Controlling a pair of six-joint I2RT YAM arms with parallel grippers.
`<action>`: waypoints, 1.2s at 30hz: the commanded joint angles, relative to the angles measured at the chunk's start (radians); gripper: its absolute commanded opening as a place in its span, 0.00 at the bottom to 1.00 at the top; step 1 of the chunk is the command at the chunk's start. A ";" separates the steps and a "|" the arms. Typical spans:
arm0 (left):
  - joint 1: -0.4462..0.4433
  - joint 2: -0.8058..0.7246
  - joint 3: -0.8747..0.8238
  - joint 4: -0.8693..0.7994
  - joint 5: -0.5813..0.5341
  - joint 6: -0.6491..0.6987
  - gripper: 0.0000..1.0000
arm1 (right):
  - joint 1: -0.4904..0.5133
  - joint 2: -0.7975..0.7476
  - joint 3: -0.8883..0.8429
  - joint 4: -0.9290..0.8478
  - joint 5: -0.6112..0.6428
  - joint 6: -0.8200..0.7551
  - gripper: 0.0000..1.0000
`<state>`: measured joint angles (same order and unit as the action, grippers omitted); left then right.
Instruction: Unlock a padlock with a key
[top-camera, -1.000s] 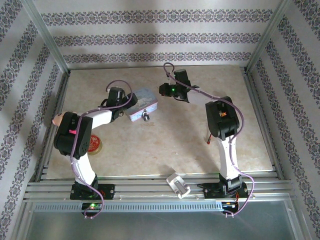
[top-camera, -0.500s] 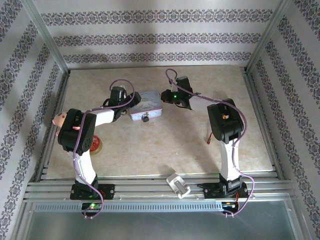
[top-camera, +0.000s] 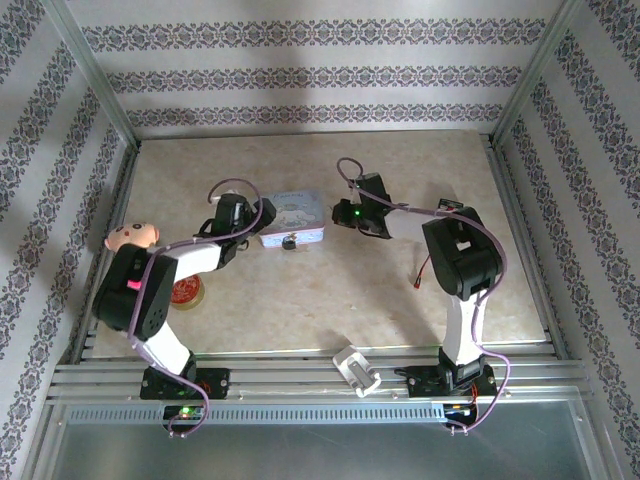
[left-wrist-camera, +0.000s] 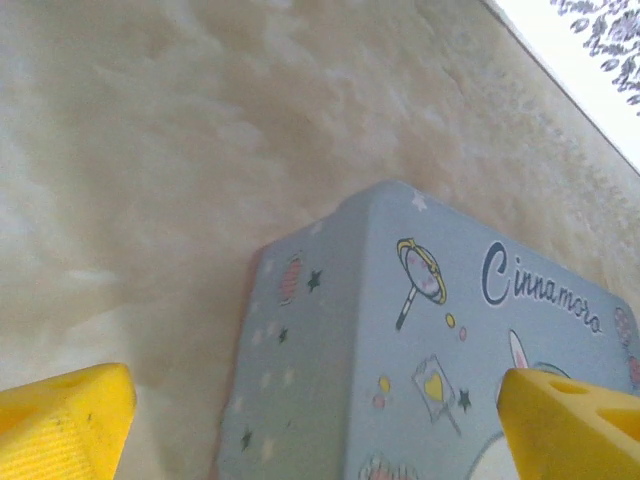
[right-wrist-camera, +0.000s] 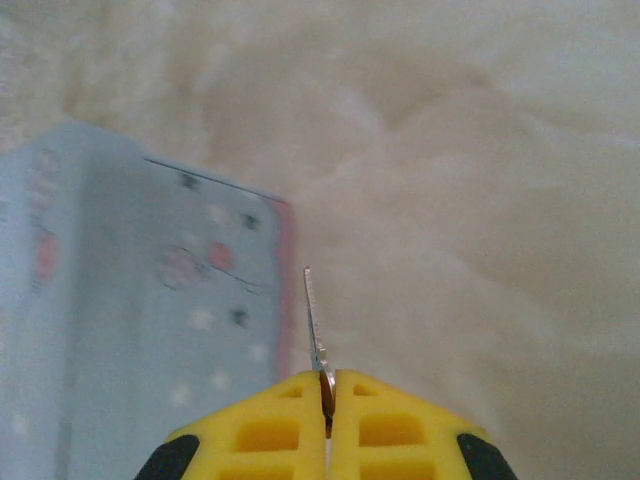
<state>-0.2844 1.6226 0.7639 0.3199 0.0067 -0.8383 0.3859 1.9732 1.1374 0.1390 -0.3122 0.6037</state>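
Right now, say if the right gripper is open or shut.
Shut: the right gripper pinches the key, blade sticking out forward.

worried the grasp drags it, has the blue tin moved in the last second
Yes. The blue tin has turned to lie nearly square to the back wall and slid slightly away from it.

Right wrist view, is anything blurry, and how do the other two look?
Right wrist view: the tin box is soft, the key in the right hand sharper. Left wrist view: lid lettering sharp, top-right corner blown out white. Top external view: even light, faint shadows on the table.
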 joint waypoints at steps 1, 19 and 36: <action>-0.005 -0.114 -0.058 -0.070 -0.077 0.032 0.92 | -0.019 -0.105 -0.068 -0.012 0.110 0.025 0.00; -0.437 0.028 0.142 -0.483 -0.453 0.093 0.88 | 0.048 -0.510 -0.465 -0.038 0.256 0.102 0.00; -0.458 0.289 0.330 -0.458 -0.598 0.158 0.70 | 0.047 -0.703 -0.524 -0.067 0.288 0.077 0.00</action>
<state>-0.7341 1.8839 1.0634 -0.1493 -0.5407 -0.7166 0.4343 1.2827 0.6254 0.0853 -0.0448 0.7006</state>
